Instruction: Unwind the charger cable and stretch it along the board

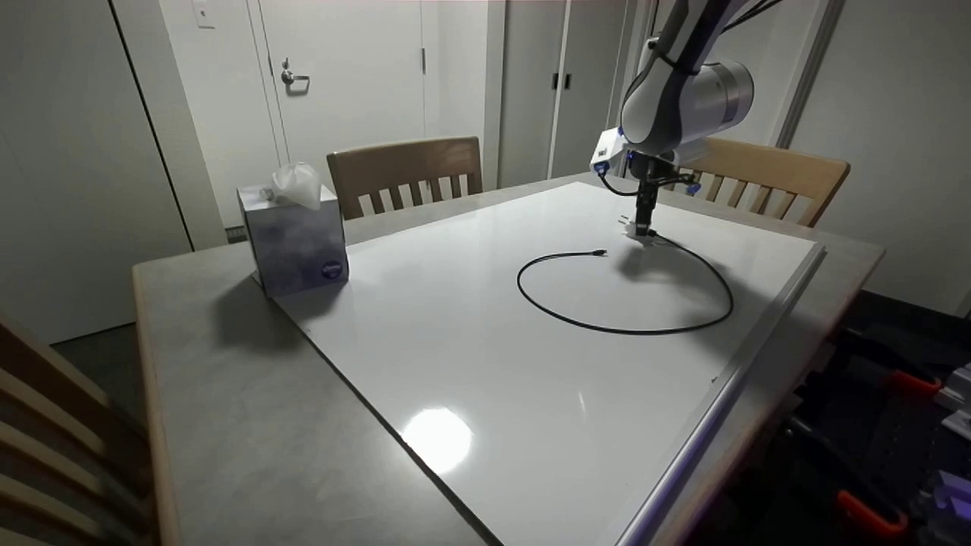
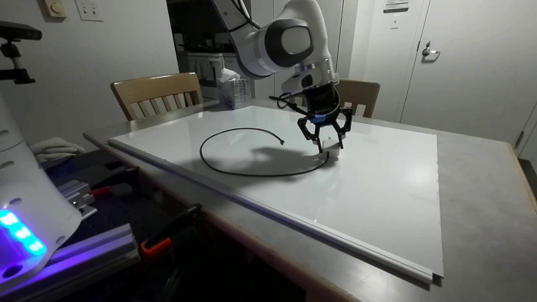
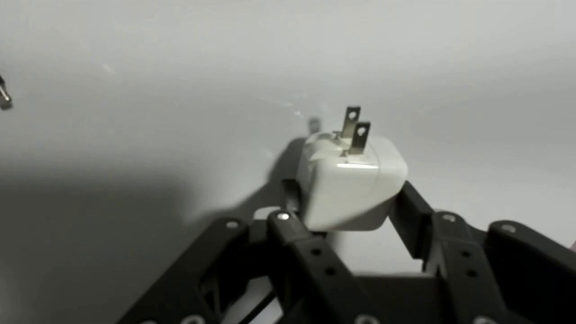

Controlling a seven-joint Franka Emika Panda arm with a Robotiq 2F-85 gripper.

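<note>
In an exterior view, the black charger cable [image 1: 637, 332] lay on the white board [image 1: 485, 371] in one big open loop, so unwinding looked mostly done. In an exterior view, its free end [image 2: 282, 142] curled back, so stretching seemed left to do. In the wrist view, the gripper [image 3: 350, 195] pinched the white plug [image 3: 355, 189].

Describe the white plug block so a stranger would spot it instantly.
On the grey tabletop lies a large, glossy white rectangular board. A long, thin black cord curves across it to the black two-fingered gripper. Held in that gripper, the white plug block stands apart from board and cord by its boxy shape and two flat metal prongs.
</note>
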